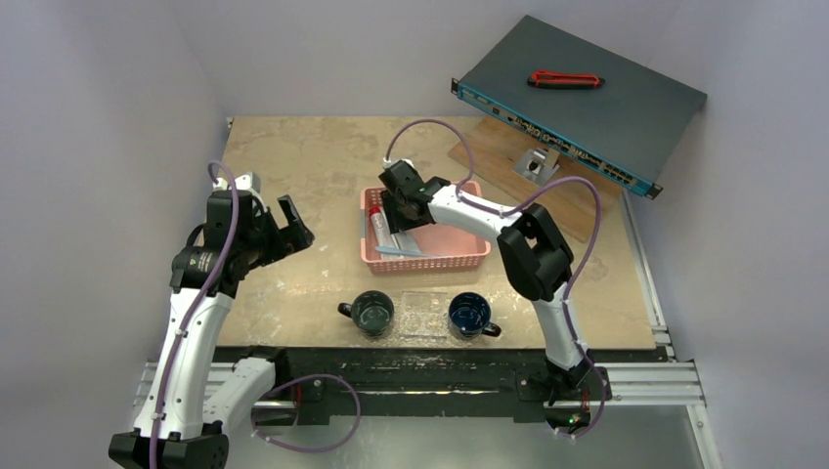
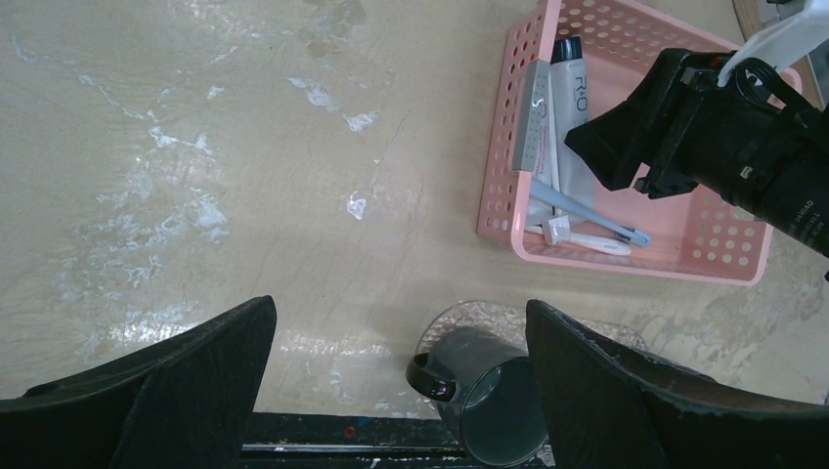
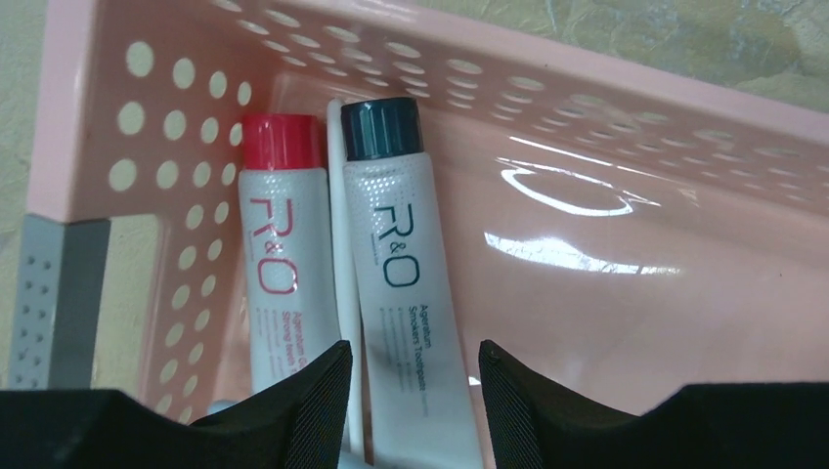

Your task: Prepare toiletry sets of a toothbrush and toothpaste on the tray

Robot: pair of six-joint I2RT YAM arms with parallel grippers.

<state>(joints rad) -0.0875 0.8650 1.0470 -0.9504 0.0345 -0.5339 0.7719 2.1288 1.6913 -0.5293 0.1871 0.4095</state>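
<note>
A red-capped white toothpaste tube [image 3: 274, 274] and a dark-capped white toothpaste tube [image 3: 401, 283] lie in the pink perforated plastic basket [image 3: 606, 127], a white toothbrush handle [image 3: 342, 244] between them. Both read "R&O", in red and in teal respectively; the dark-capped one adds "Smokers Toothpaste". My right gripper [image 3: 415, 357] stands partly spread astride the dark-capped one, pinching nothing visibly. My left gripper [image 2: 401, 313] is spread wide over the mottled beige tabletop [image 1: 303, 166]. The clear plastic tray [image 1: 424, 313] sits between two dark mugs [image 1: 372, 313]. Walls [image 1: 98, 98]: plain grey.

toothpaste [image 3: 403, 293] in basket [image 1: 442, 262], tray [image 1: 424, 313] between two mugs [image 1: 372, 312]
</note>
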